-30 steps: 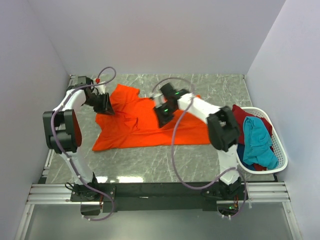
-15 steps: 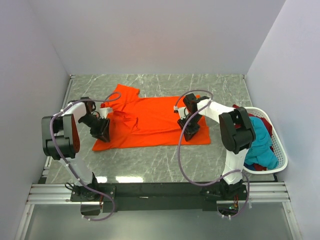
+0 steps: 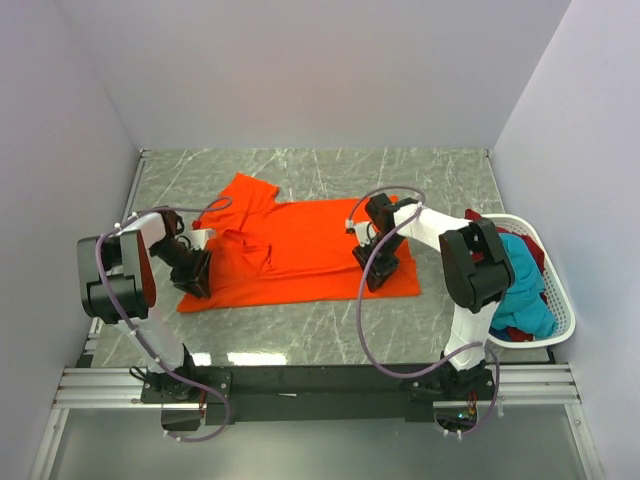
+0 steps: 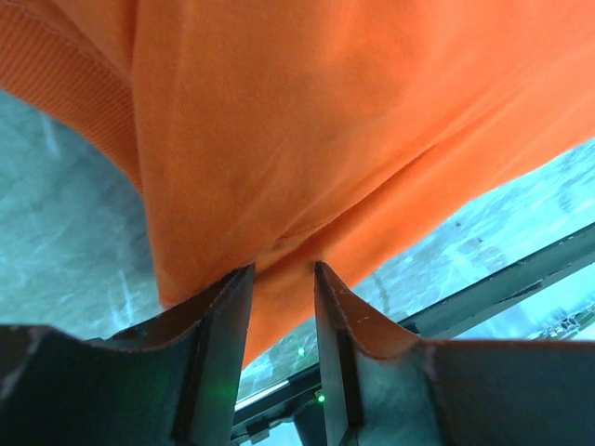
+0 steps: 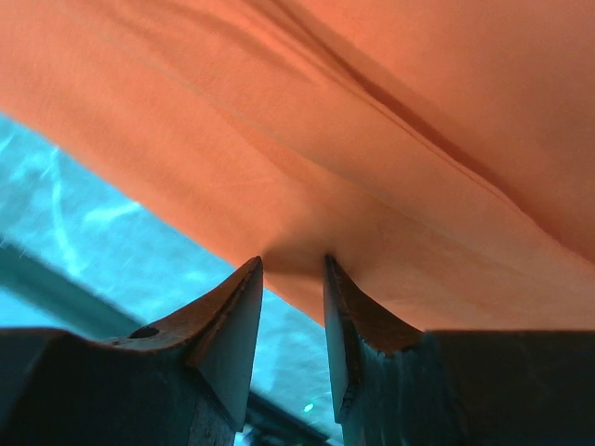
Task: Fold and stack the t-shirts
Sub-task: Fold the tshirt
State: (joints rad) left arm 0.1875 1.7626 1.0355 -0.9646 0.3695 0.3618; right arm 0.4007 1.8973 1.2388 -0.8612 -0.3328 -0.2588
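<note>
Bright orange cloth short-sleeved t-shirt (image 3: 300,250) lies spread on the grey marbled surface (image 3: 440,180). Left hand (image 3: 195,280), fingers narrow, is over the shirt's near left edge. Right hand (image 3: 370,275), fingers narrow, is over its near right edge.

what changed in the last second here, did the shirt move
The left gripper and right gripper drew back toward the near edge, dragging the orange shirt with them and spreading it flatter. No cloth is pinched between either one's fingers. The basket and the shirts in it stayed put.
</note>
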